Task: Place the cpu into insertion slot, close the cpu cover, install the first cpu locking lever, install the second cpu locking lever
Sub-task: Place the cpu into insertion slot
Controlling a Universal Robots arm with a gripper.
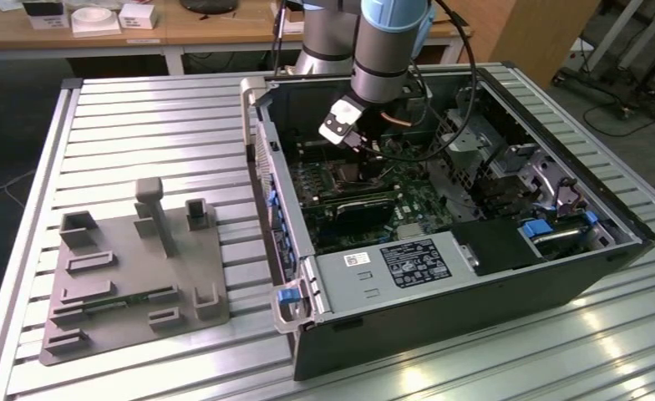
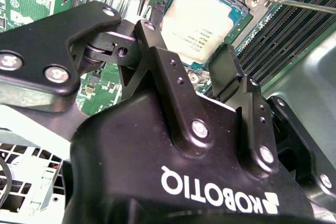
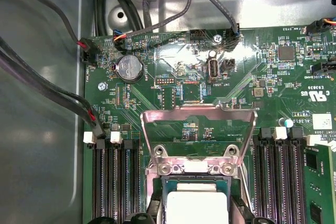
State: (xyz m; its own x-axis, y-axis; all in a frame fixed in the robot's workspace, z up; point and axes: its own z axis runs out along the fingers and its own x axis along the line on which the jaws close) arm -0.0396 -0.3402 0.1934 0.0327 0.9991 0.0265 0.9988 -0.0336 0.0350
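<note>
The cpu [image 3: 197,206] lies flat in the insertion slot [image 3: 157,192], silvery top up, with its green edge showing all round; the second wrist view shows the cpu [image 2: 202,22] just past my fingertips. My gripper [image 2: 190,51] hangs close above it, open, with one black finger [image 2: 160,61] on each side and nothing held. The cpu cover [image 3: 198,115] stands raised on its hinge, and the board shows through its window. A thin metal locking lever [image 2: 304,6] sticks out beside the socket. In the exterior view my gripper [image 1: 353,144] is inside the computer case, over the insertion slot [image 1: 344,174].
Long memory slots [image 3: 113,182] run along both sides of the socket. Cable bundles [image 3: 52,93] cross the case floor beside the board, near a coin battery [image 3: 128,68]. The case walls [image 1: 263,167] and a labelled metal box [image 1: 411,263] hem the arm in. A grey fixture plate [image 1: 127,276] lies on the table.
</note>
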